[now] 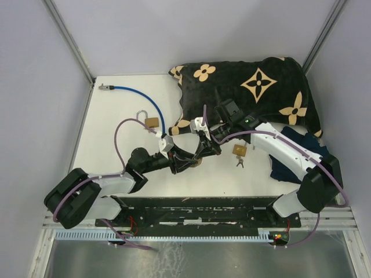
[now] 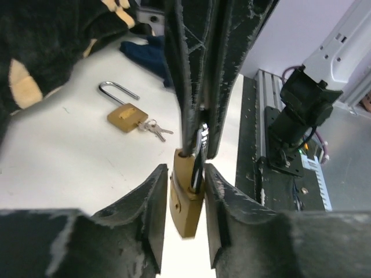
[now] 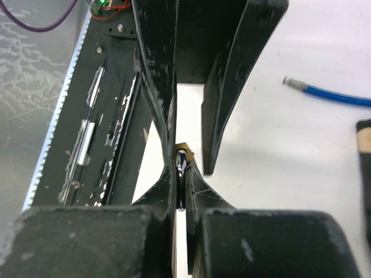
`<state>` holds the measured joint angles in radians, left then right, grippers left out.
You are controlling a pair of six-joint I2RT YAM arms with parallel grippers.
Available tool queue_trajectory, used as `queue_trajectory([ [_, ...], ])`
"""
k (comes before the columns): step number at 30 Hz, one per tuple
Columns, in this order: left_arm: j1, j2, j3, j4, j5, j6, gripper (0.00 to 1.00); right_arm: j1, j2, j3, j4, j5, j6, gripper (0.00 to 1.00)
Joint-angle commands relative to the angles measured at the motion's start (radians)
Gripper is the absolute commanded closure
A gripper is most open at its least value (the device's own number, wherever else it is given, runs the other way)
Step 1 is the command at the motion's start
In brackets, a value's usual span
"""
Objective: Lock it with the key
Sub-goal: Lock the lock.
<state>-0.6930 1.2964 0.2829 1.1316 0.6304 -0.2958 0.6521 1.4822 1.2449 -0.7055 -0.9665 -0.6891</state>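
Padlock (image 2: 185,200): gripping brass body w/ left gripper (image 2: 185,174), fingers (image 2: 145,202) narrow; pinching key (image 2: 200,136) at top w/ right gripper (image 3: 182,174), fingers (image 3: 206,197) fully closed.

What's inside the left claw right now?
A brass padlock sits between the fingers of the left claw. The right claw pinches a shiny metal piece at its top; shackle or key, the fingers cover too much to tell.
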Motion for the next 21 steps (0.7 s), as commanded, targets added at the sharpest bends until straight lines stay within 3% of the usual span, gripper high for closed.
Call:
queue_trajectory([
  [1, 0.027, -0.049, -0.033, 0.11, -0.119, 0.04, 0.58, -0.036, -0.051, 0.0, -0.145, -0.103, 0.02, 0.98],
  [6, 0.027, -0.096, -0.057, 0.112, -0.171, 0.03, 0.38, -0.064, -0.051, 0.005, -0.124, -0.154, 0.077, 0.98],
  [13, 0.026, -0.188, -0.154, 0.25, -0.22, -0.046, 0.24, -0.133, -0.087, 0.007, -0.027, -0.208, 0.255, 0.98],
  [17, 0.022, -0.206, -0.217, 0.404, -0.244, -0.212, 0.18, -0.185, -0.122, -0.035, 0.205, -0.233, 0.527, 0.98],
  [21, -0.01, -0.187, -0.191, 0.446, -0.306, -0.336, 0.13, -0.216, -0.13, -0.083, 0.529, -0.237, 0.887, 0.98],
])
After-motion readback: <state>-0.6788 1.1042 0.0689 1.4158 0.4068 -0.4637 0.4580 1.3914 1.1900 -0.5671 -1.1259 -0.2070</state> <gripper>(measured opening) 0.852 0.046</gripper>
